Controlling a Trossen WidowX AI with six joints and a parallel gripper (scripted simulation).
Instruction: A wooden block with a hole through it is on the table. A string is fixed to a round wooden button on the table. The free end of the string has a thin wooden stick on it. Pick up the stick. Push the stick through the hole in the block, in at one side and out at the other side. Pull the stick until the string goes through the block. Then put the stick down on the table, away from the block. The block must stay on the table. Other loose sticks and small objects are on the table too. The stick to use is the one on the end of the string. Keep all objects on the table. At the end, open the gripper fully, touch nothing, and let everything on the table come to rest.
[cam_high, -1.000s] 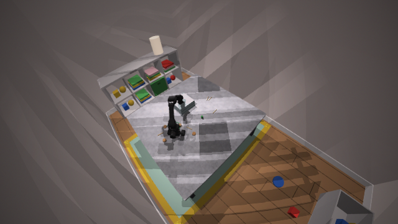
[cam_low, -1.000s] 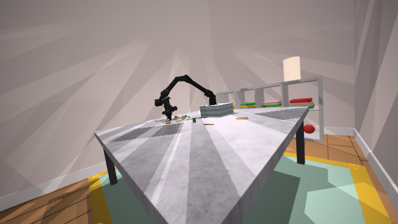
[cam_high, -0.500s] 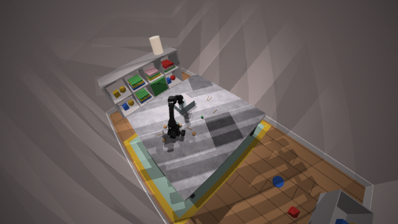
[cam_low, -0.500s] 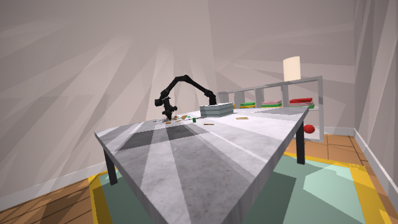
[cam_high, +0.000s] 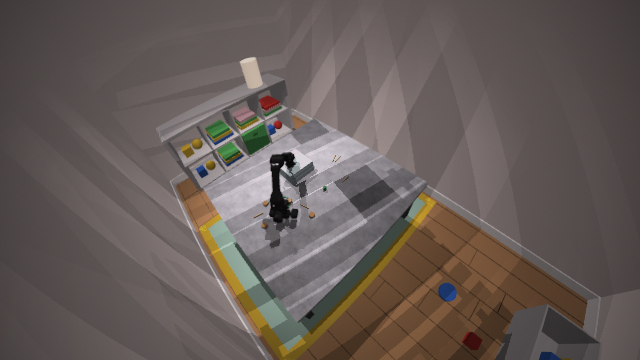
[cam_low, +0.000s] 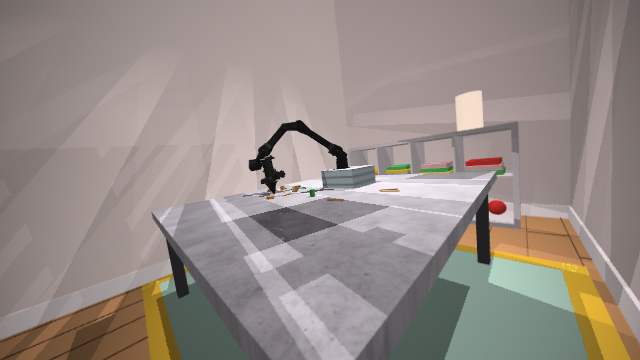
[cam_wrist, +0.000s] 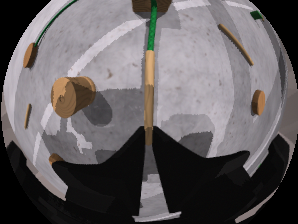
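In the wrist view my gripper (cam_wrist: 148, 129) is shut on the thin wooden stick (cam_wrist: 150, 90), which points straight away from the fingers, low over the table. In the top and exterior views the gripper (cam_high: 283, 214) (cam_low: 272, 189) is down near the table among small wooden pieces; the stick is too small to make out there.
A short wooden cylinder (cam_wrist: 71, 96) lies left of the stick. Loose sticks (cam_wrist: 234, 44) (cam_high: 336, 158) (cam_low: 335, 199), a wooden disc (cam_wrist: 258, 102) and a small green piece (cam_high: 325, 188) (cam_low: 312, 192) lie around. The arm's grey base box (cam_high: 298, 169) (cam_low: 348, 176) stands behind, with a shelf (cam_high: 225, 130) beyond it.
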